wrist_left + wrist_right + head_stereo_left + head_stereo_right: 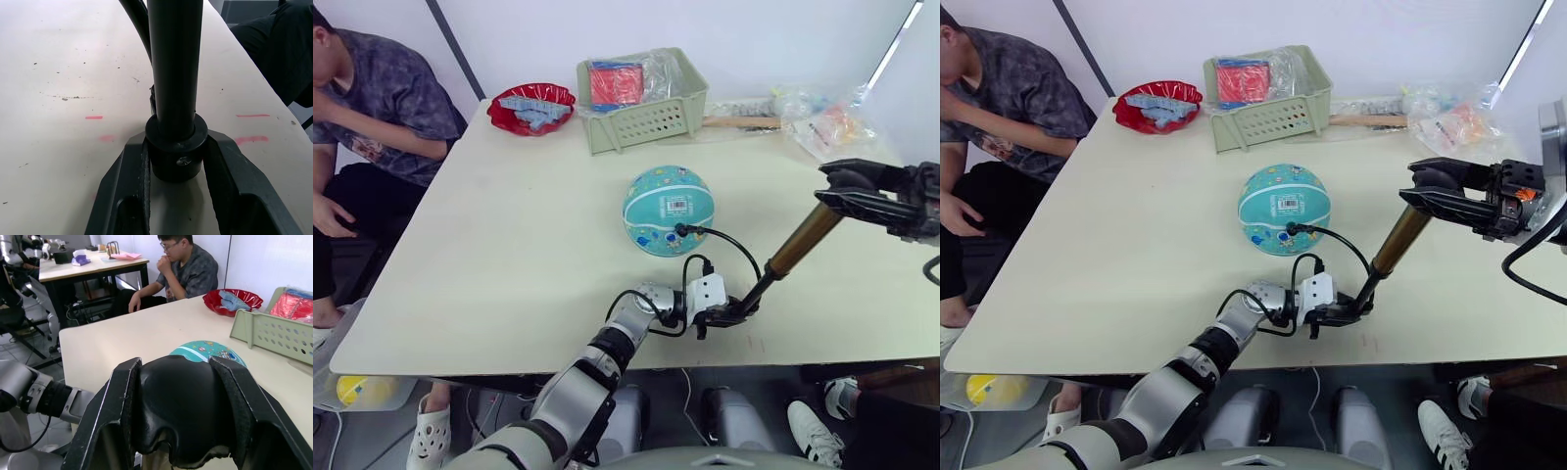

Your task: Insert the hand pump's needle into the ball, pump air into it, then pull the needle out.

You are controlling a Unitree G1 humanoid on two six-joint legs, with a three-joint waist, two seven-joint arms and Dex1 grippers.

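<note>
On the table (489, 255) your left gripper (732, 311) clamps the hand pump (795, 248) base, right gripper (847, 189) grasping its handle, needle (679, 231) in the ball (658, 201)

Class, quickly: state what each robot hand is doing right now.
Left hand: closed on the gold hand pump's black base.
Right hand: closed on its black handle.

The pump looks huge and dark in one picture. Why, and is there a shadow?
In the left wrist view the pump sits right at the camera, clamped between the left gripper's fingers, so it looms large. A soft shadow falls on the table under its base.
</note>
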